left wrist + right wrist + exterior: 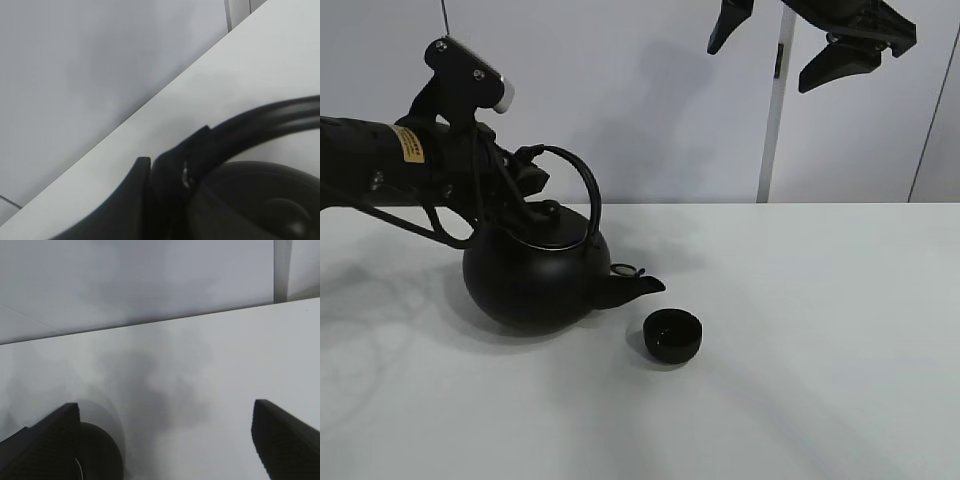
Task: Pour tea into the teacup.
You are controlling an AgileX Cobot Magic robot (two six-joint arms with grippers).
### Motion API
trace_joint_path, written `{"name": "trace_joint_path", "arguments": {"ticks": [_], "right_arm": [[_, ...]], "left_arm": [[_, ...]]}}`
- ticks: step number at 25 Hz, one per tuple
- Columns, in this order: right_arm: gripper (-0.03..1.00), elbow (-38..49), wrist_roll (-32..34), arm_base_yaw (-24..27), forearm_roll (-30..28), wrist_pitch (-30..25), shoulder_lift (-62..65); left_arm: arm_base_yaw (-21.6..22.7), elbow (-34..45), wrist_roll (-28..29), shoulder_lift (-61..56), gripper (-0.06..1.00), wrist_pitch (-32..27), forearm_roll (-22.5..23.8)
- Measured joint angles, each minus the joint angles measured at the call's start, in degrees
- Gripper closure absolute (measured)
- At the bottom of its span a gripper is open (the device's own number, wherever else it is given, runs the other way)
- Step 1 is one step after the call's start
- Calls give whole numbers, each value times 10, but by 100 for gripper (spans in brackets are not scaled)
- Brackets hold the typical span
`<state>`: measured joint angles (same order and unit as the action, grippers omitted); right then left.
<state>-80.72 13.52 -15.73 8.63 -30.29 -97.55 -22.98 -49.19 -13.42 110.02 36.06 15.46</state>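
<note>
While left tool (533,178) grips kettle (530,285), teacup (672,334) apart

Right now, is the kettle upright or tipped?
Tipped slightly: the kettle leans spout-first toward the cup, its handle held by the left tool. No tea stream shows.

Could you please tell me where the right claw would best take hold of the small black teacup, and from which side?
Probably across the rim, from above: the teacup sits upright, open, low and handleless. Keep to its right side, since the kettle spout hangs close at its left. The right claw hangs open overhead.
</note>
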Motion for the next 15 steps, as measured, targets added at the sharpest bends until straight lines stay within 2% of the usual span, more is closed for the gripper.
{"name": "trace_joint_path", "arguments": {"ticks": [15], "right_arm": [[33,0,0,0,0,0,0]], "left_arm": [[-12,-18,-29,0,85,-11,0]]}}
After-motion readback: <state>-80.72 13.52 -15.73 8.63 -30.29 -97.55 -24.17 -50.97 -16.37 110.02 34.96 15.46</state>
